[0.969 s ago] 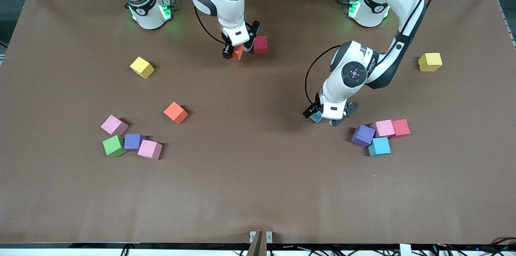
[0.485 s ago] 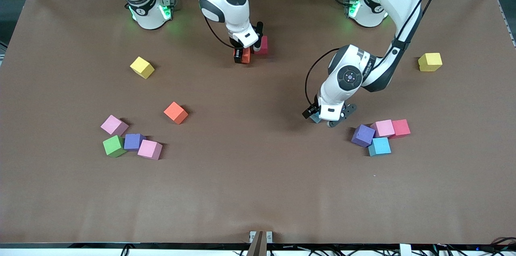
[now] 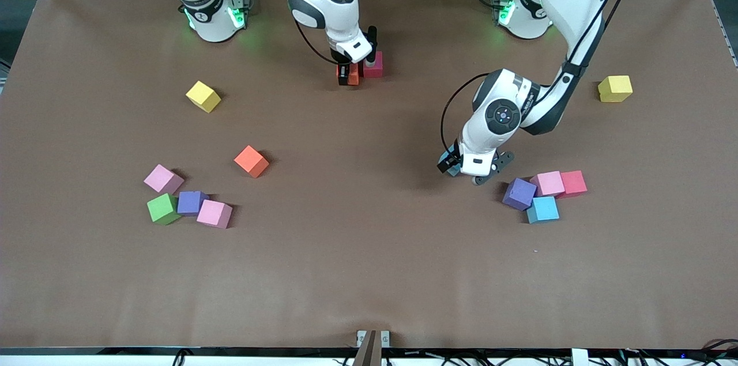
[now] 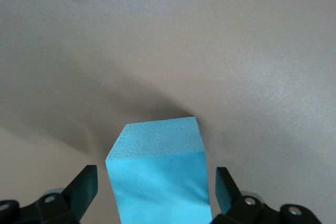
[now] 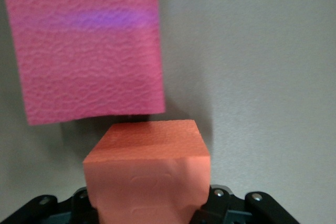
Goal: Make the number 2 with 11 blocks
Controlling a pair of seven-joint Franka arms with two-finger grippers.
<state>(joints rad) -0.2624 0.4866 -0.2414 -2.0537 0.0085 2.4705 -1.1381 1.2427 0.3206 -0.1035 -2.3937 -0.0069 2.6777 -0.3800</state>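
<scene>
My right gripper [image 3: 349, 74] is shut on an orange block [image 5: 147, 174], low over the table close beside a red block [image 3: 373, 65] near the robots' bases. My left gripper [image 4: 155, 184] is open and straddles a light blue block [image 4: 157, 177] on the table, with a gap at each finger. Beside it a purple block [image 3: 519, 193], a pink one [image 3: 547, 183], a red one [image 3: 573, 183] and a light blue one [image 3: 542, 209] form a cluster. Toward the right arm's end lie an orange block [image 3: 251, 161], two pink blocks [image 3: 164, 178] [image 3: 214, 213], a green one [image 3: 163, 208] and a purple one [image 3: 191, 202].
Two yellow cubes lie apart from the others, one [image 3: 203, 96] toward the right arm's end and one [image 3: 614, 88] toward the left arm's end. The brown table [image 3: 369, 262] is bare in the wide strip nearest the front camera.
My right gripper carried the orange block closer to the red block and turned. My left gripper shifted slightly around the light blue block.
</scene>
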